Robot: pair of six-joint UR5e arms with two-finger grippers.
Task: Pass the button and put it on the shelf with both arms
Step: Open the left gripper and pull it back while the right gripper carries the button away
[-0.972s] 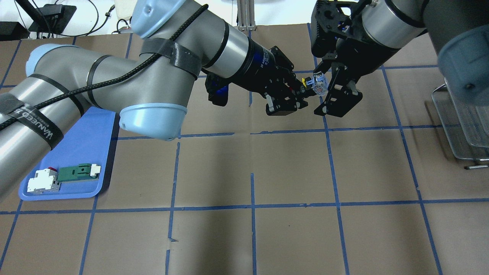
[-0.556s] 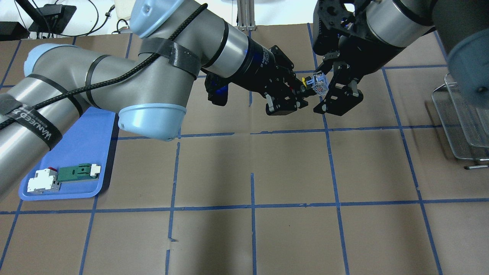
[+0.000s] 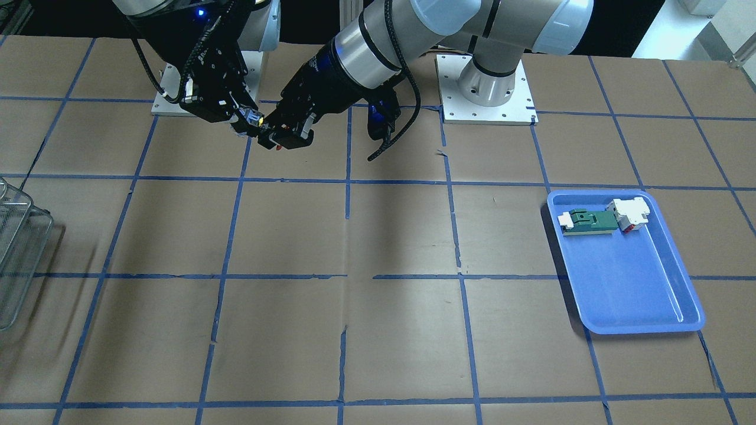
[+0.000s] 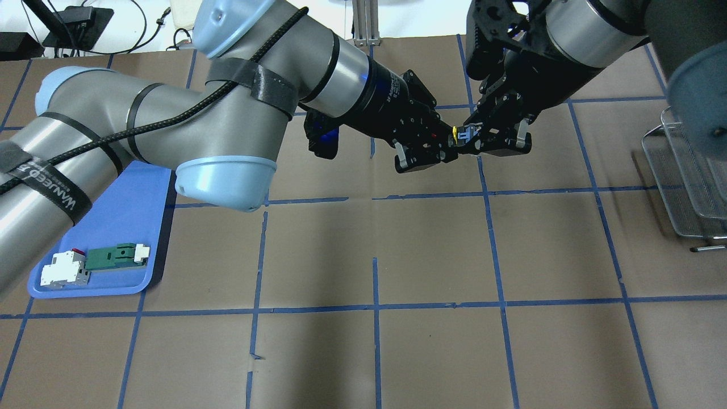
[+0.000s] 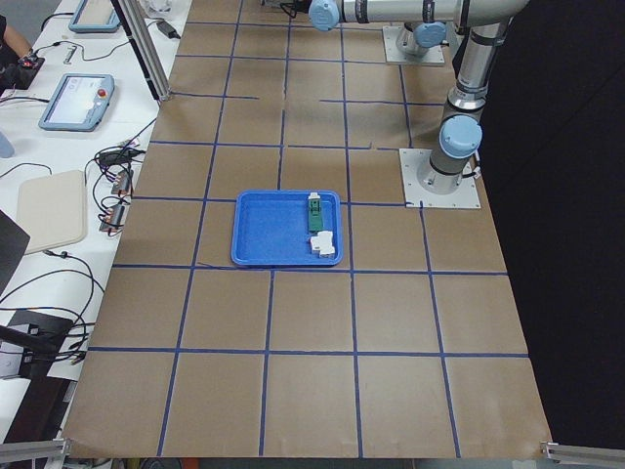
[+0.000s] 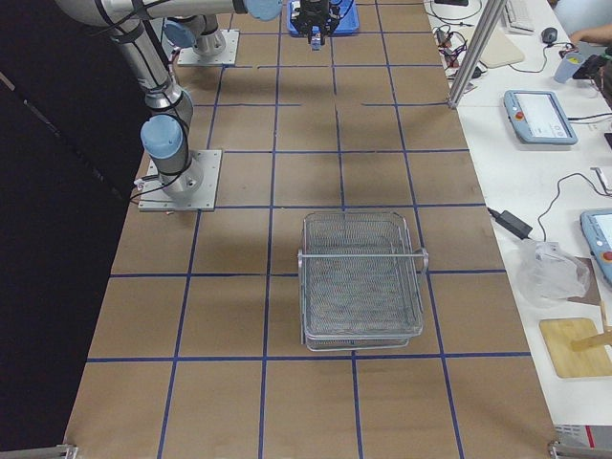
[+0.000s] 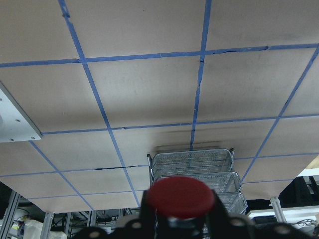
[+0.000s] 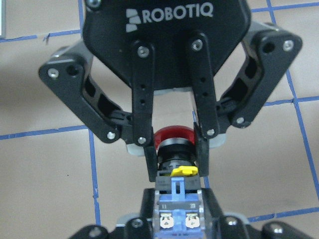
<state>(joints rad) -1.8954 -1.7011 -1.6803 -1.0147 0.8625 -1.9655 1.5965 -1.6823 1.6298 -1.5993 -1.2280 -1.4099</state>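
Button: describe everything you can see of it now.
The button is small, with a glossy red mushroom cap, black collar, yellow tab and a clear bluish rear block showing two screw terminals; it looks plastic. It hangs above the table, roughly level. The left gripper clamps its collar; the right gripper grips the rear block.

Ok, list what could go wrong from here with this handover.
Both the left claw and the right claw grip the button in mid-air; if either arm moves before one lets go, it may be wrenched.
The right claw's hold is on the rear block only; it could slip and drop short of the shelf.
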